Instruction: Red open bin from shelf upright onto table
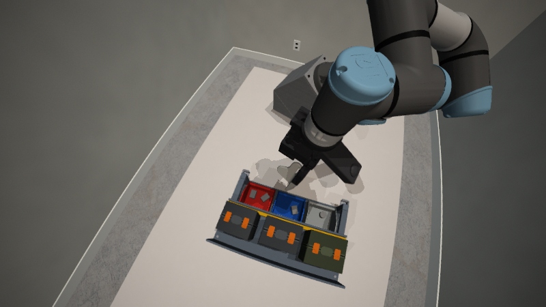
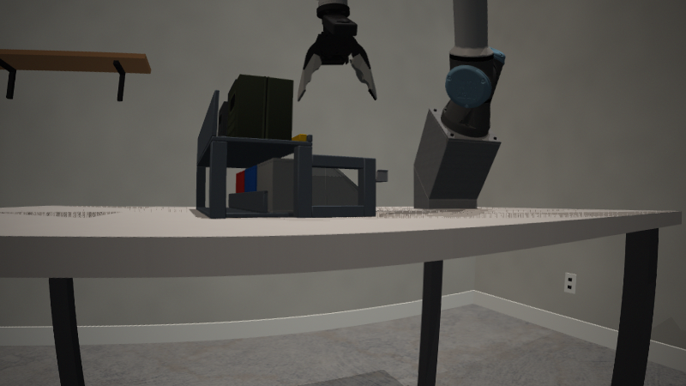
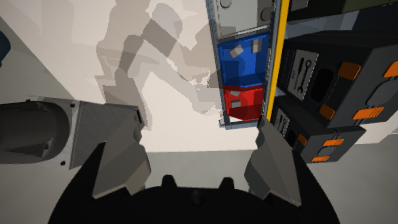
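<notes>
The red open bin stands upright in the lower level of the grey shelf, at the end of the row. Two small grey parts show inside it in the top view and the wrist view. My gripper is open and empty, pointing down, high above the table on the shelf's open front side. In the wrist view the red bin lies ahead of the right fingertip, not between the fingers. In the exterior view its far parts are hidden behind the grey bin.
The blue bin is beside the red bin, then the grey bin. Two dark cases and a green case stand on the upper level. The arm's base stands opposite the shelf.
</notes>
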Available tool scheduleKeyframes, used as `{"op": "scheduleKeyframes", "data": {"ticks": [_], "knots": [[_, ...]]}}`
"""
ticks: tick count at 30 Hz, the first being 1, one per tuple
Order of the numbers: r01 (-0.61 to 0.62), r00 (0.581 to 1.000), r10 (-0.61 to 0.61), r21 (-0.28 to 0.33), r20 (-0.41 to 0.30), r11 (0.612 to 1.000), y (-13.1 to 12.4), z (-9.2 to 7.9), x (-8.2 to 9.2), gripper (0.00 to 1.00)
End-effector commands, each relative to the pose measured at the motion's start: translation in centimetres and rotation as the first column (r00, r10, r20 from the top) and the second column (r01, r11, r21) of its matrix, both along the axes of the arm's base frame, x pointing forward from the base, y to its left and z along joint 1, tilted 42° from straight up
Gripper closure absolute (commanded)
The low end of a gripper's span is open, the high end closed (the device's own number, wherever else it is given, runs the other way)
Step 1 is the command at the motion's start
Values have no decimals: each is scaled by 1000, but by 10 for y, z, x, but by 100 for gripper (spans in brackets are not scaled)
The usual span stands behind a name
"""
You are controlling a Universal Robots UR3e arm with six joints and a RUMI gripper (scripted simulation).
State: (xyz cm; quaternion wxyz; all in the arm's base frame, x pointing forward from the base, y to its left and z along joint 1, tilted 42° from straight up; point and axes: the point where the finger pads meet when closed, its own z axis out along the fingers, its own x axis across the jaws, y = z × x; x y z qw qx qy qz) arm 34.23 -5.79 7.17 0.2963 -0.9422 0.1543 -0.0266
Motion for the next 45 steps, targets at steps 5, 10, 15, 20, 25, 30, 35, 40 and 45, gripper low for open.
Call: {"op": "scheduleKeyframes", "data": {"ticks": [5,10,15,20,25,30,35,40,45], "knots": [[68,993,-71,-35,-90,997,8,7,-2,0],[68,993,-71,-35,-90,997,9,8,-3,0],[68,993,-71,-35,-90,997,9,8,-3,0],[68,993,-71,-35,-90,997,9,8,-3,0],[49,997,-50,-24,-64,999,7,6,-2,0],[68,993,-71,-35,-90,997,10,8,-3,0],[68,993,-71,-35,-90,997,10,8,-3,0],[52,996,-54,-25,-65,998,6,5,-2,0],[121,980,-129,-66,-148,990,11,9,-3,0]]}}
